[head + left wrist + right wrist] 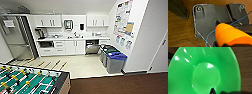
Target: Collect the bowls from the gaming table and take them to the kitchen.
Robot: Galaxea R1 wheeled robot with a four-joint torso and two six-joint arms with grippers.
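The orange bowl (pixel 230 35) sits close up in the left wrist view, above brown floor, with my left gripper (pixel 221 44) shut on its edge. The lime green bowl (pixel 205 72) shows its inside in the right wrist view, and a dark fingertip of my right gripper (pixel 212 91) grips its rim. In the head view the kitchen (pixel 72 37) lies straight ahead: white cabinets, a white counter with a sink (pixel 76 37), a black wall dispenser (pixel 81 26) and a built-in dishwasher (pixel 92 47). The gaming table is at the near left.
A table-football table (pixel 30 81) with a green pitch stands at the near left. Grey bins with blue and green lids (pixel 115 61) line the right wall. A steel fridge (pixel 17 37) stands far left. Brown carpet (pixel 120 85) meets the pale kitchen floor (pixel 80 65).
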